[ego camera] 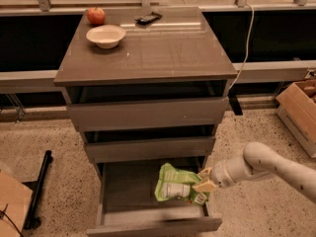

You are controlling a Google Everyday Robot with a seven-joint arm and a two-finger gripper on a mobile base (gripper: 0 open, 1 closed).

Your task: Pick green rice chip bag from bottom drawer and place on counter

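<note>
The green rice chip bag (175, 183), light green with a white label, hangs tilted above the open bottom drawer (148, 214), lifted clear of its floor. My gripper (204, 180) comes in from the right on a white arm and is shut on the bag's right edge. The counter (163, 48) is the glossy grey-brown top of the cabinet, well above the bag.
On the counter stand a white bowl (105, 35), a red apple (96, 16) and a small black object (148, 18) at the back. The two upper drawers (145, 113) are slightly open. A cardboard box (298, 107) stands at right. A black bar (37, 189) lies on the floor at left.
</note>
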